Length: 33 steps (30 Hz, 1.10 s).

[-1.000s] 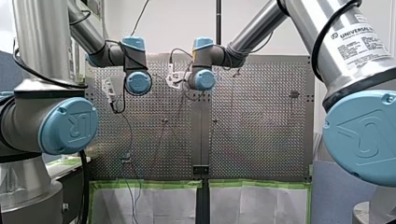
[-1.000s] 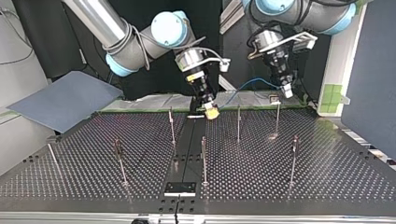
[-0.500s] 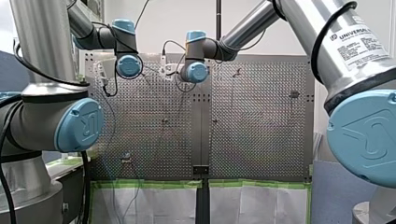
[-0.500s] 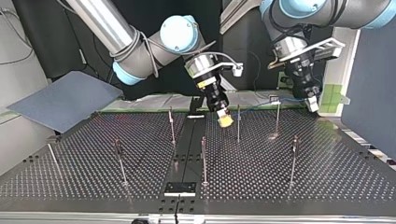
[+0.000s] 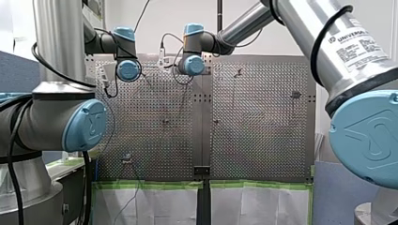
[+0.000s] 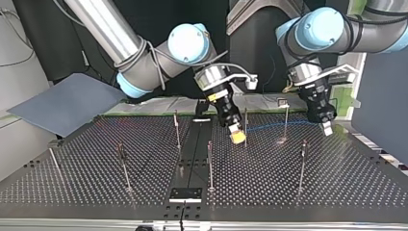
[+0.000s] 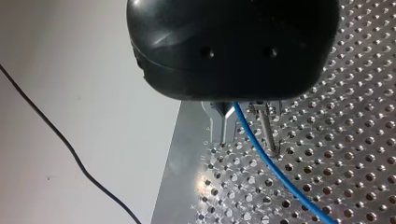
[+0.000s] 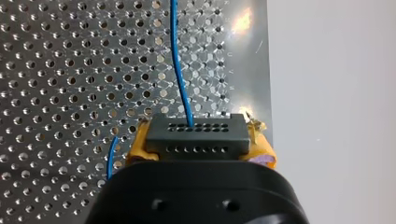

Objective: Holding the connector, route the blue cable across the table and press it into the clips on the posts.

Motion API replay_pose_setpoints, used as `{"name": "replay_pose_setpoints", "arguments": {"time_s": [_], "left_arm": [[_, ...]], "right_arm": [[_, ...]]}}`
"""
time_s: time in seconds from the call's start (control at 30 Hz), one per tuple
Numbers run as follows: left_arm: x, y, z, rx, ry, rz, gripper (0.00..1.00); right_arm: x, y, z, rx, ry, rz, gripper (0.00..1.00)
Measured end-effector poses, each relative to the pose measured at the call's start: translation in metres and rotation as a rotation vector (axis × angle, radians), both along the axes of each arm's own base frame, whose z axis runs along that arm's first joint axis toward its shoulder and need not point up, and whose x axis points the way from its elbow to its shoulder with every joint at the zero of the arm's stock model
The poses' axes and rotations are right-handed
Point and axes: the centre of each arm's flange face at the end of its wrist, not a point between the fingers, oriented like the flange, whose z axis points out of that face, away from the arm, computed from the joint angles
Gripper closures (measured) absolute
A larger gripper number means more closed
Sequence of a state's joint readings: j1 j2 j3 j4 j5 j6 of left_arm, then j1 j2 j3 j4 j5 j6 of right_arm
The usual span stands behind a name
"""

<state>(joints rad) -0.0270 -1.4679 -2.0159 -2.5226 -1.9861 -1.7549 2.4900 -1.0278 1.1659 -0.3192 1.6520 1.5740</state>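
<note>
Blue cable (image 8: 173, 28), connector (image 8: 196, 135) now farther over perforated table (image 6: 96, 183), grey panel (image 6: 62, 103) alongside

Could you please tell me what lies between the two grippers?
In the top view, the blue cable runs between my right gripper and my left gripper, past an upright post.

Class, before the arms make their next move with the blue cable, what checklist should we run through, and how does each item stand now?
1. Connector clamped by my right gripper: ok.
2. Blue cable joined to the connector: ok.
3. My left gripper holding the cable: cannot tell.
4. Cable pressed into the clip on the post: not ok, it crosses below the clip.
5. Cable untangled between the grippers: ok.
</note>
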Motion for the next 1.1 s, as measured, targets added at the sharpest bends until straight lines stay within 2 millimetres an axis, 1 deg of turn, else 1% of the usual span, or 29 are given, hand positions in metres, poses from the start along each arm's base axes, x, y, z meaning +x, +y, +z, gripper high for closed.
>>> {"name": "replay_pose_setpoints", "arguments": {"time_s": [0.07, 0.23, 0.4, 0.7, 0.83, 1.0, 1.1], "left_arm": [[0.005, 0.001, 0.001, -0.001, -0.005, -0.005, 1.00], [0.024, 0.006, 0.000, -0.009, -0.012, -0.017, 1.00], [0.040, 0.013, 0.001, -0.013, -0.029, -0.019, 1.00], [0.057, 0.025, -0.004, -0.009, -0.040, -0.045, 1.00], [0.064, 0.028, -0.005, -0.006, -0.045, -0.063, 1.00], [0.071, 0.034, -0.003, -0.013, -0.071, -0.086, 1.00], [0.076, 0.037, -0.006, -0.017, -0.068, -0.089, 1.00]], "right_arm": [[0.003, -0.003, -0.004, 0.004, 0.006, -0.001, 1.00], [0.008, -0.009, -0.013, 0.013, 0.017, -0.003, 1.00], [0.010, -0.013, -0.013, 0.012, 0.016, -0.005, 1.00], [0.011, -0.022, -0.013, 0.010, 0.014, -0.012, 1.00], [0.009, -0.027, -0.012, 0.009, 0.012, -0.020, 1.00], [0.006, -0.034, -0.013, 0.010, 0.013, -0.029, 1.00], [0.004, -0.037, -0.012, 0.009, 0.012, -0.033, 1.00]]}}
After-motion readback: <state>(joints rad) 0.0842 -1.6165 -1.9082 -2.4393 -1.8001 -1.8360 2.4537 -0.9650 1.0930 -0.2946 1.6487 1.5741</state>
